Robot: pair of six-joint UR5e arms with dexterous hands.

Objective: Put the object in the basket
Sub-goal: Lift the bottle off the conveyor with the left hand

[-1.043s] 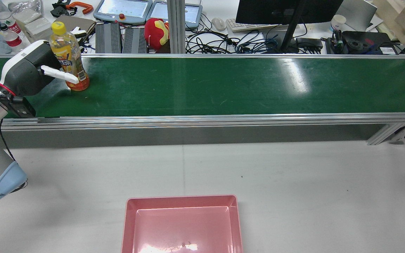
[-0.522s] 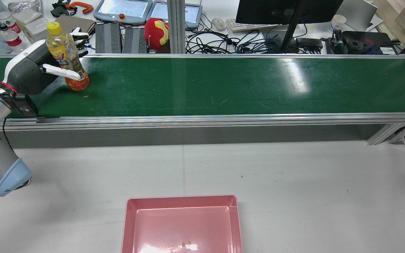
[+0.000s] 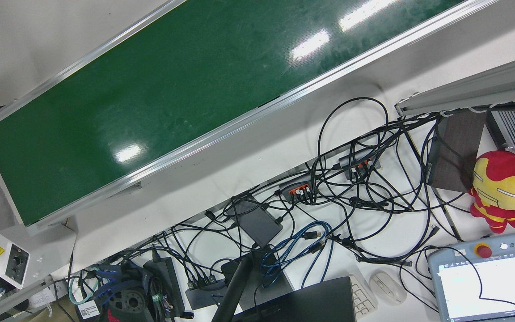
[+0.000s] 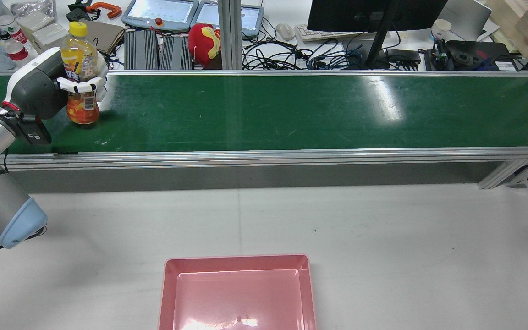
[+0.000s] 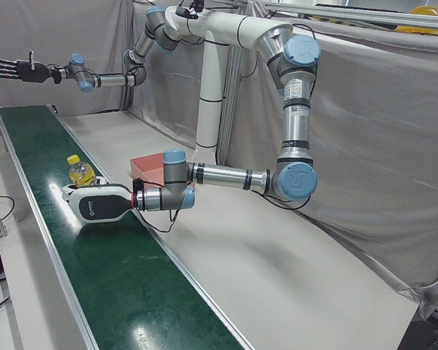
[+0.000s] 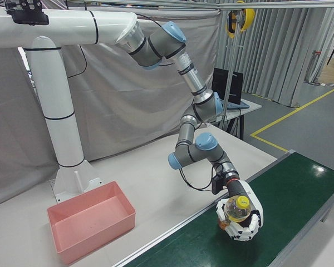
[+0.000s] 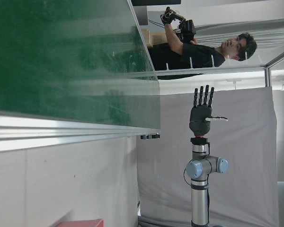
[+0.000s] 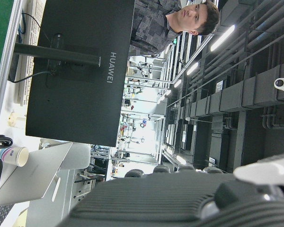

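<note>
A yellow-capped bottle of orange drink [image 4: 79, 73] stands upright at the left end of the green conveyor belt [image 4: 291, 110]. My left hand [image 4: 39, 89] is shut on it, white fingers [image 4: 77, 85] wrapped round its middle. I cannot tell whether its base touches the belt. The bottle [image 6: 236, 208] and left hand [image 6: 240, 225] also show in the right-front view, and in the left-front view [image 5: 80, 173] with the hand [image 5: 98, 204]. The pink basket [image 4: 236, 258] sits empty on the white table. My dark right hand [image 5: 14, 69] is raised far off, open, fingers spread.
Beyond the belt's far rail lies a cluttered desk: a monitor [image 4: 374, 13], cables, teach pendants [image 4: 161, 13], a red plush toy [image 4: 203, 42] and water bottles [image 4: 9, 34]. White table [image 4: 383, 238] lies between belt and basket. A person shows in both hand views.
The left hand's fingers have closed round the bottle. The bottle has gone from tilted to upright and shifted a little to the left along the belt.
</note>
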